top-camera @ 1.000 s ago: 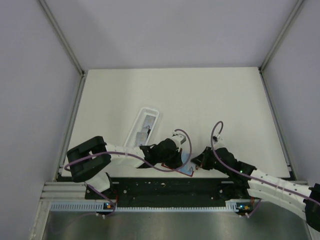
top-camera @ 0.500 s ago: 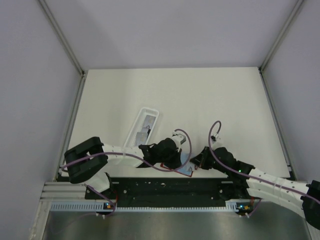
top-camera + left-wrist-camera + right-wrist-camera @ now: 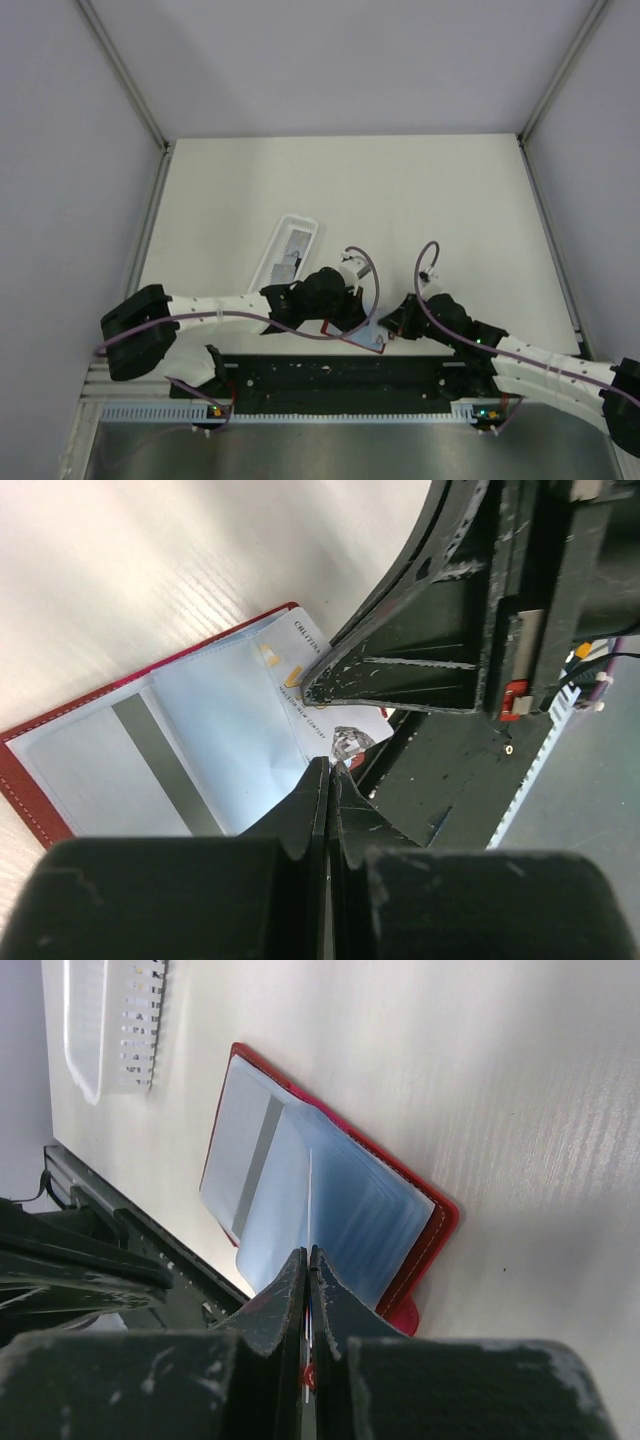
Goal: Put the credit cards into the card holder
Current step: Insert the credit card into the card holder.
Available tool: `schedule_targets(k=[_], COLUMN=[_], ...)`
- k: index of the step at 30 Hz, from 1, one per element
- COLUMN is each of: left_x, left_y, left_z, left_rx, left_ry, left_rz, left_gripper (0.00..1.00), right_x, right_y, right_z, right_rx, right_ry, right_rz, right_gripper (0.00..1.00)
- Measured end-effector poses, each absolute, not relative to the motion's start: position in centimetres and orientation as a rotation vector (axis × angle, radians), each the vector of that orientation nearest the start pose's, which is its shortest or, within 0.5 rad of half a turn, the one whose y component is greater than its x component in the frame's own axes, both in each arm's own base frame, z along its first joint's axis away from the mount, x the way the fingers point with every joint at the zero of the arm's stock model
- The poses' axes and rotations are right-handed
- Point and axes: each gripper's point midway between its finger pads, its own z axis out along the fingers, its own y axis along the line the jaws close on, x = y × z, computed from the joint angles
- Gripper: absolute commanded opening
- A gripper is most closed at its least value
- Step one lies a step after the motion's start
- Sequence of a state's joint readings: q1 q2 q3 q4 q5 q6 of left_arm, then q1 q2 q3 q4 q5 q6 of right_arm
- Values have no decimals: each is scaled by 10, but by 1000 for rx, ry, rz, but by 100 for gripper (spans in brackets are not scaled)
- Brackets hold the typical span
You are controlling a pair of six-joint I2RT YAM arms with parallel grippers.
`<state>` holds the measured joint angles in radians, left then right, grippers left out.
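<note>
currently the card holder point(image 3: 374, 339) lies open, pockets up, at the 6 o'clock edge of the table point(image 3: 420, 200), between the two grippers. its long axis runs roughly 9 to 3 o'clock along that edge; the arms cover much of it. one credit card point(image 3: 165, 765), marked by a grey stripe, sits in a pale pocket. the left gripper point(image 3: 328, 772) is clenched, tips raised clear above the holder. the right gripper point(image 3: 307, 1256) is clenched at a raised pocket leaf; whether it pinches that leaf cannot be told. a white tray point(image 3: 303, 220) lies at 10 o'clock from the holder, with its long axis running 7 to 1 o'clock.
</note>
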<state>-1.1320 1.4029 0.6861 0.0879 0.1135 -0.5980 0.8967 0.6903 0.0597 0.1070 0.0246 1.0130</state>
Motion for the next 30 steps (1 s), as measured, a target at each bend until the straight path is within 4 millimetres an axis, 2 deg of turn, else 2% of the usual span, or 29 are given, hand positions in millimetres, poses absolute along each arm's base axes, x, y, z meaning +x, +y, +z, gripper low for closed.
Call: schedule_targets(k=[6, 14, 26, 30], left_x=[125, 128, 131, 133], left_y=[-358, -350, -343, -335], left_z=[104, 107, 118, 115], left_rx=[694, 683, 652, 633], left_ry=[2258, 2257, 2227, 2232], left_rz=[-1031, -993, -979, -947], left_gripper=[0, 0, 0, 0], right_x=[135, 137, 135, 140], right_y=[222, 233, 239, 250], right_z=[46, 66, 46, 54], right_rx=[127, 89, 72, 58], right_ry=[2294, 2262, 2355, 2347], right_rz=[1081, 1135, 1097, 1126], right_gripper=[0, 0, 0, 0])
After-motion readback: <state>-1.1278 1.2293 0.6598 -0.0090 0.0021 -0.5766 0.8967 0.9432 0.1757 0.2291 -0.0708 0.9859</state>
